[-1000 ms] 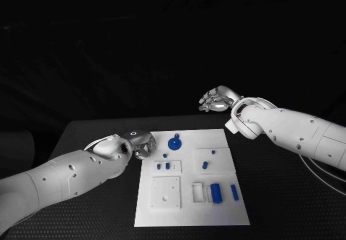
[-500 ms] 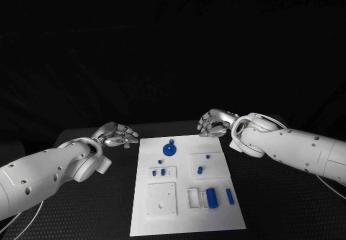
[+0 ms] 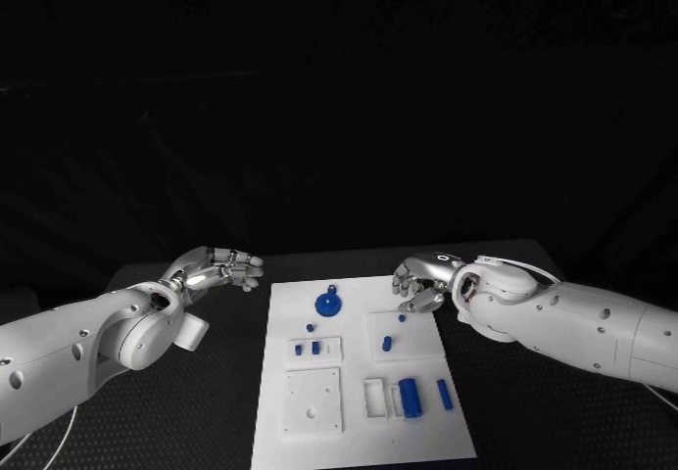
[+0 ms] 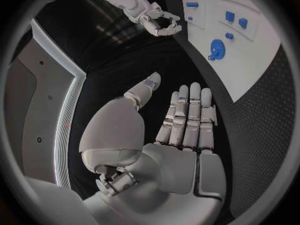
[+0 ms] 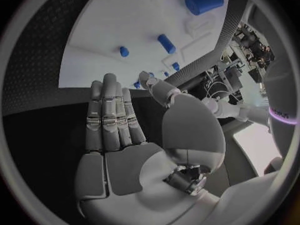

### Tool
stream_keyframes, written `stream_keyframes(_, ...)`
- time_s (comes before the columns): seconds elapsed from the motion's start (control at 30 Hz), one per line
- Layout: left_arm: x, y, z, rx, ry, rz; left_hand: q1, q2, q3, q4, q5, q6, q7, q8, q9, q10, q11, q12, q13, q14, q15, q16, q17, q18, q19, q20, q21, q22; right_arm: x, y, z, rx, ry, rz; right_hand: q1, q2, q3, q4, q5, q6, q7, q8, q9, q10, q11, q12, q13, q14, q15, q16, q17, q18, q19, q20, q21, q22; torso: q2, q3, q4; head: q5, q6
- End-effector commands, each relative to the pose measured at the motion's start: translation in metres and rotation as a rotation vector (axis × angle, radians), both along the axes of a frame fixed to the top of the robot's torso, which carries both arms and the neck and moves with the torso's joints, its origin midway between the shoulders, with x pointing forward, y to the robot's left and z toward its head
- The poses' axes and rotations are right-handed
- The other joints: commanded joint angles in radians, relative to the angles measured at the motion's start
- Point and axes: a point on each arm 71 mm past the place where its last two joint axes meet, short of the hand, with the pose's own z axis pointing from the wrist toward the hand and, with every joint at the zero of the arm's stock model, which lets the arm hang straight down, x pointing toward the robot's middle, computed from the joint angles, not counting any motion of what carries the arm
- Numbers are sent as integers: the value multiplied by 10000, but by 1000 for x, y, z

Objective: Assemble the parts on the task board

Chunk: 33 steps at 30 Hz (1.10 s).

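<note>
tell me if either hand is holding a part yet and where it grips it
Nothing is held. The left hand and the right hand are both partly curled and empty, and the blue parts lie on the task board.

White task board (image 3: 354,431) lies flat, blue parts (image 3: 410,394) on it

The task board (image 3: 424,431) looks like smooth matt white plastic, and the blue parts (image 3: 411,395) on it are plastic too, slightly glossy. The table (image 3: 551,411) has a rough, dotted black mat finish. Both hands, left (image 3: 219,267) and right (image 3: 421,278), look like silvery brushed metal, and the arms (image 3: 85,343) are glossy white shells.
</note>
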Motion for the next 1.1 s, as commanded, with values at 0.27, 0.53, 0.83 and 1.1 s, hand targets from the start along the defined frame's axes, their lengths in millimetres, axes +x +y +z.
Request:
stream_keyframes(0.27, 9, -3, -6, -878, 183, 338, -88, 76, -46, 21, -20, -112, 67, -52, -29, -68, 68, -17, -109, 9, 44, -180, 42, 77, 25, 26, -80, 3, -7, -3, -20, -1423, -65, 169, -57, -289, -172, -7, -45, -96, 63, -65, -31, -24, 72, -266, -20, 35, 36, -39, 73, 68, 35, -9, 3, 27, -516, -306, 25, 140, -310)
stream_keyframes(0.53, 8, -5, -6, -1174, 221, 461, -65, 97, -48, 32, 20, -112, 161, -26, -38, -10, 169, 4, -163, 88, 56, -254, 106, 124, 87, 46, -118, -1, -11, 0, -31, -1848, -59, 278, 293, -280, 277, 104, -126, 14, 12, 1, 0, 186, 34, -434, 40, 92, 3, -72, 193, 68, 102, -43, 6, 64, -561, -382, 23, 161, -539)
stream_keyframes(0.83, 8, -6, -6, -1370, 296, 579, -50, 131, -44, 39, 48, -81, 209, 8, -38, 67, 207, 30, -186, 124, 51, -303, 149, 150, 140, 48, -139, -3, -11, 2, -45, -2005, -13, 262, 472, -240, 706, 230, -134, 93, -29, 81, 65, 355, 2, -542, 95, 115, -23, -84, 311, 68, 164, -61, 15, 103, -530, -329, 50, 192, -685)
stream_keyframes(1.1, 7, -8, -6, -1408, 323, 485, -53, 140, -50, 42, 49, -69, 228, 22, -40, 105, 221, 40, -199, 136, 51, -330, 171, 157, 159, 50, -154, -5, -12, 9, -55, -2062, 132, 360, 505, -206, 908, 331, -135, 86, -28, 97, 91, 404, 2, -623, 118, 120, -24, -100, 371, 68, 175, -60, 10, 127, -517, -322, 35, 281, -802)
